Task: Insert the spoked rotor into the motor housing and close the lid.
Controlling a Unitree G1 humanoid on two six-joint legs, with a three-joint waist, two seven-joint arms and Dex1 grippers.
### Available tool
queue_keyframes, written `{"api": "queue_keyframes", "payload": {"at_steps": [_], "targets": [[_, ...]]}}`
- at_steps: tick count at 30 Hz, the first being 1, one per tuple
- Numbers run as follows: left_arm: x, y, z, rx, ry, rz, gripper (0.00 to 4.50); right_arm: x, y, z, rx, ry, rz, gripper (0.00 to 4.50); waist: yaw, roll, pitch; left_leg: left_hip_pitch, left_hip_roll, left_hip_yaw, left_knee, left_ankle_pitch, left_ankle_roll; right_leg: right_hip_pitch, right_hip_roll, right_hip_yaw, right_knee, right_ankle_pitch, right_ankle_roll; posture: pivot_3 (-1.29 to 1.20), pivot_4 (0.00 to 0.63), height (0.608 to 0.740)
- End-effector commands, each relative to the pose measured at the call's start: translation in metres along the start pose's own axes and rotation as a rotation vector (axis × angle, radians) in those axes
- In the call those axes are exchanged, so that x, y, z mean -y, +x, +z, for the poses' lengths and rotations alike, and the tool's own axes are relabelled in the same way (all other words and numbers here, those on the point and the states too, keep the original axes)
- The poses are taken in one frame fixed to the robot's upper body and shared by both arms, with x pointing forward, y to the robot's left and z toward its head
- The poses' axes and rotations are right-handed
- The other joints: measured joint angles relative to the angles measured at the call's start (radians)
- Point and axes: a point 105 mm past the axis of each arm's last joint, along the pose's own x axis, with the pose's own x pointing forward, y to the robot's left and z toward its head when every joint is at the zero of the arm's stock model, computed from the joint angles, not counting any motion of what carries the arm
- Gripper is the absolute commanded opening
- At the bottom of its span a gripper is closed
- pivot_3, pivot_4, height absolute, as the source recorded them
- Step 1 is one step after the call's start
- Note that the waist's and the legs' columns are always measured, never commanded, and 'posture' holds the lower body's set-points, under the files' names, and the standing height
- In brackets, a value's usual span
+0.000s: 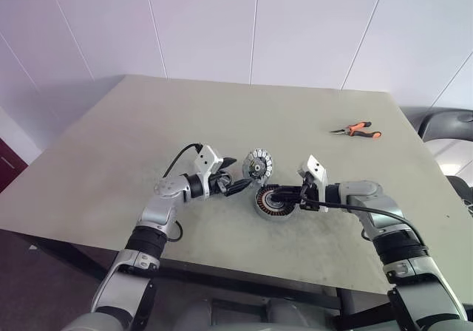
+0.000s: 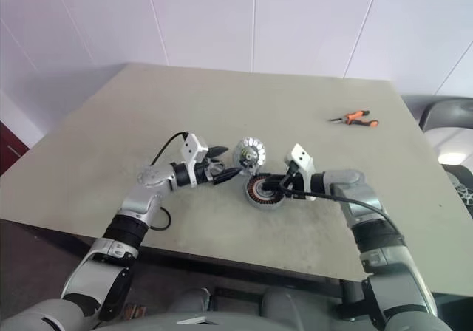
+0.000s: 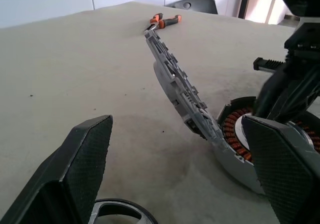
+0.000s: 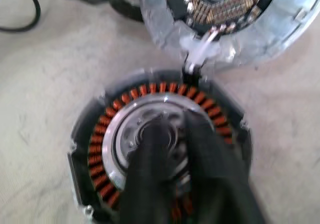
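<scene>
The motor housing (image 1: 264,207) lies flat on the table, its ring of copper windings (image 4: 100,139) around a silver centre. The lid stands on edge, tilted, its lower rim at the housing's far rim (image 4: 197,64). My right gripper (image 1: 268,195) is shut, with its black fingertips (image 4: 165,129) resting on the housing's centre. My left gripper (image 1: 235,184) hovers level just left of the lid, open. Its pads (image 3: 92,144) stand wide apart, and the rotor (image 3: 180,84) lies below them, untouched.
Orange-handled pliers (image 1: 357,130) lie at the table's far right. A dark chair (image 1: 447,124) stands beyond the right edge. The table's front edge (image 1: 244,264) runs close under both arms. A black cable (image 1: 181,157) loops from the left wrist.
</scene>
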Motion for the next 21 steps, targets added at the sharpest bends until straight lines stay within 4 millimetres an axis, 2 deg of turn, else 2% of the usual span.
{"api": "queue_keyframes", "payload": {"at_steps": [1,14,21], "targets": [[0.000,0.002,0.015,0.035,0.046,-0.007,4.39,-0.009,0.006,-0.001,-0.032,-0.024,0.029,0.03,0.000,0.000,0.000,0.000,0.000,0.000,0.000,0.000,0.000,0.000,0.000,0.000,0.000,0.000,0.000,0.00,0.000,0.740],[-0.001,0.002,0.014,0.030,0.046,0.000,4.39,-0.035,0.017,0.002,-0.018,0.011,0.163,0.03,-0.006,0.000,0.000,0.001,0.002,0.000,-0.002,0.000,0.000,0.000,0.002,0.000,0.000,0.000,0.000,0.00,0.000,0.740],[-0.001,0.002,0.014,0.030,0.047,-0.004,4.39,-0.025,0.018,0.023,0.099,0.017,0.097,0.03,-0.009,0.000,0.000,0.003,0.002,0.000,-0.001,0.000,0.000,0.001,0.003,0.000,0.001,0.000,0.000,0.00,0.000,0.740]]}}
